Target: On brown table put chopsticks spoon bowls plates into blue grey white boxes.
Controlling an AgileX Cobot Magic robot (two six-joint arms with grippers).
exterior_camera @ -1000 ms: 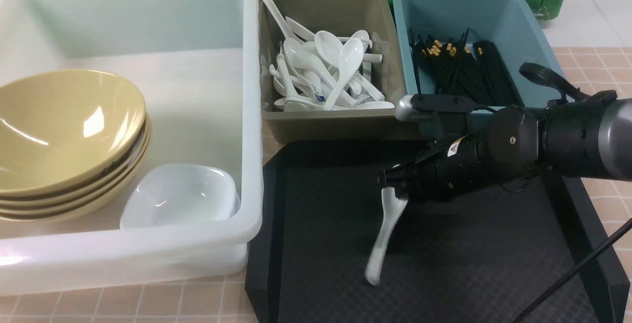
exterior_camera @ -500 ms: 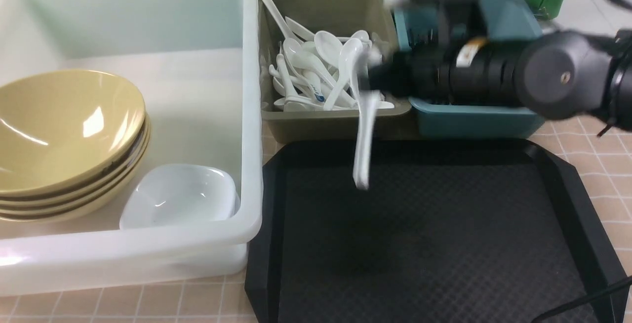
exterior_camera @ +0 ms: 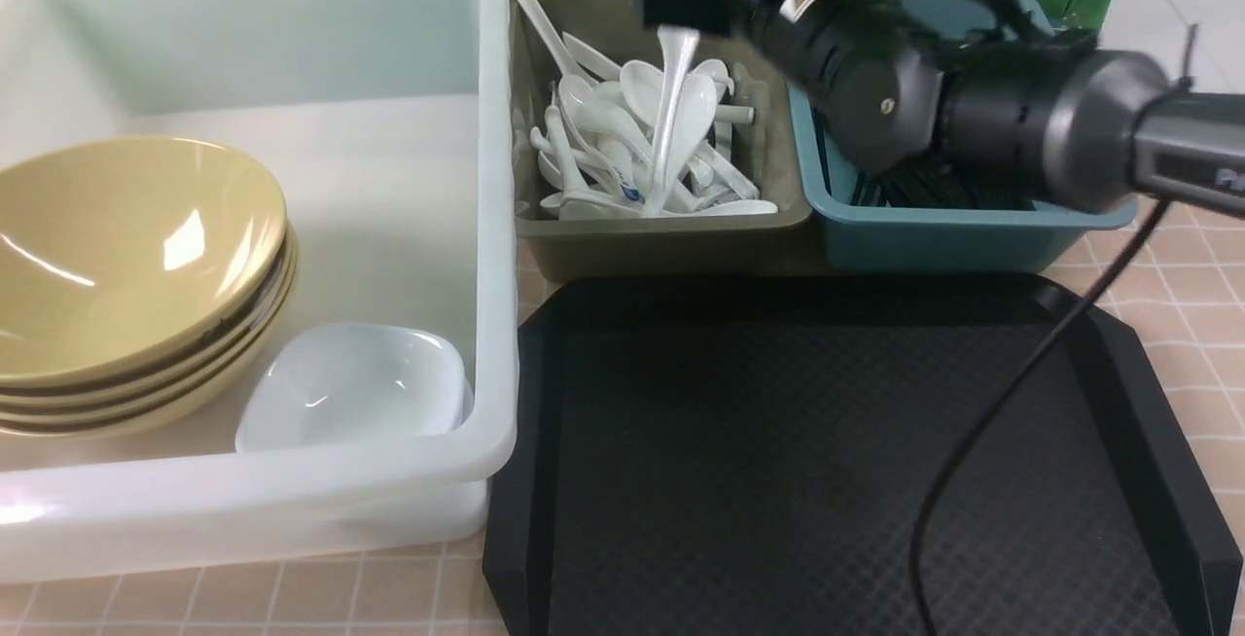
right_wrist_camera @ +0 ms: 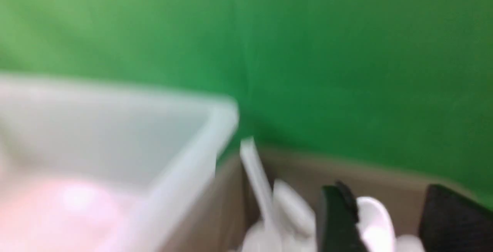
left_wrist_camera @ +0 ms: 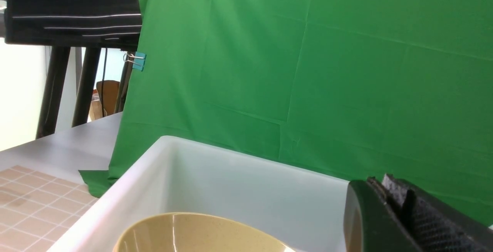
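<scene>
Right end effector [exterior_camera: 681, 6], jaws apart, above grey bin [exterior_camera: 661, 239]; spoon [exterior_camera: 671, 111] at its 6 o'clock, long axis vertical. Left end effector [left_wrist_camera: 385, 200] closed, farther off.

The black tray [exterior_camera: 778, 461], near right, lies bare and open from above, save a cable [exterior_camera: 1021, 381] slanting across its right side; the white tub [exterior_camera: 496, 228] is free in its far half, with bowls [exterior_camera: 126, 247] stacked near left and a plate [exterior_camera: 355, 388] in its near right corner; the right arm [exterior_camera: 973, 111] spans the blue bin [exterior_camera: 934, 237] and overhangs the grey bin [exterior_camera: 671, 242], which is heaped with spoons [exterior_camera: 622, 159].
</scene>
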